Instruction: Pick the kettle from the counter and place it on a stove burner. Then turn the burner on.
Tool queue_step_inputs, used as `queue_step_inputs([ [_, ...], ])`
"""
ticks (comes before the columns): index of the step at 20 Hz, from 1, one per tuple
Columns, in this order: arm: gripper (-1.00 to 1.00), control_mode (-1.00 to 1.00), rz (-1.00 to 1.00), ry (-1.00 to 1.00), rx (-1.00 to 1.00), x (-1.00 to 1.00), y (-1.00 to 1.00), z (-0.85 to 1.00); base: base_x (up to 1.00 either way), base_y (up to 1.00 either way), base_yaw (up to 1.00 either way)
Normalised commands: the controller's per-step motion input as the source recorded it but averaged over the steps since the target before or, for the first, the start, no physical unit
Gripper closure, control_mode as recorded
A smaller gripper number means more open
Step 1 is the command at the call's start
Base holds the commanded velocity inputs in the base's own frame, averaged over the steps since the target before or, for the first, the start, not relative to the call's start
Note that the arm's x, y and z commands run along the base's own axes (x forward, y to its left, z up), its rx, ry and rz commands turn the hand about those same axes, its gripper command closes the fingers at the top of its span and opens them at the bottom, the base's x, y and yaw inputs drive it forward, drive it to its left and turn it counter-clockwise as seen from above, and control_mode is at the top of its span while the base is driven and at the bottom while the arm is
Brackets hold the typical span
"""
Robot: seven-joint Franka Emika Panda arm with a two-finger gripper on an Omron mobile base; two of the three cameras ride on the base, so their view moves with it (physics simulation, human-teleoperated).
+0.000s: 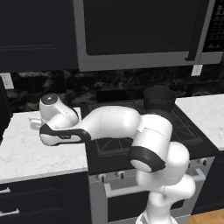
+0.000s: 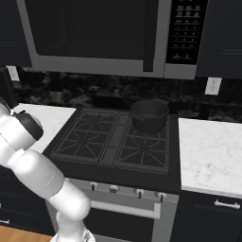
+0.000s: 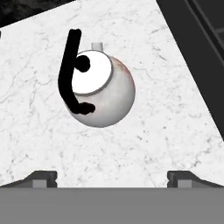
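The kettle [image 3: 103, 92] stands upright on the white marble counter [image 3: 166, 131], seen from above in the hand view: a round silvery-white body, black arched handle, small black lid knob, short spout pointing away. My gripper [image 3: 111, 177] hovers above it, open, with its fingertips [image 3: 43, 177] wide apart and nothing between them. In the left base view my wrist [image 1: 52, 109] hangs over the left counter [image 1: 26, 148], beside the cooktop, and hides most of the kettle. The stove burners [image 2: 82, 142] are black star-pronged grates.
A larger black pot [image 2: 149, 115] sits on the back right burner. The cooktop's dark edge [image 3: 201, 52] lies close to the kettle's right in the hand view. Knobs [image 2: 113, 188] line the stove front. A microwave [image 2: 94, 33] hangs overhead. More counter [image 2: 208, 151] lies right of the stove.
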Motion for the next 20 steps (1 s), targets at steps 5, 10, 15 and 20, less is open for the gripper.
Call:
queue_step_inputs([
  [5,-1.00,-1.00,-0.08,0.06,0.00,0.23,0.25,-0.08,0.00,0.00,0.00],
  [10,-1.00,-1.00,-0.06,0.05,0.00,0.31,0.08,-0.04,0.00,0.00,0.00],
  [15,-1.00,-1.00,-0.03,0.05,-0.01,0.36,0.08,-0.10,0.00,0.00,0.00],
  [20,-1.00,-1.00,0.00,0.02,-0.01,0.20,0.00,-0.21,0.00,0.00,0.00],
])
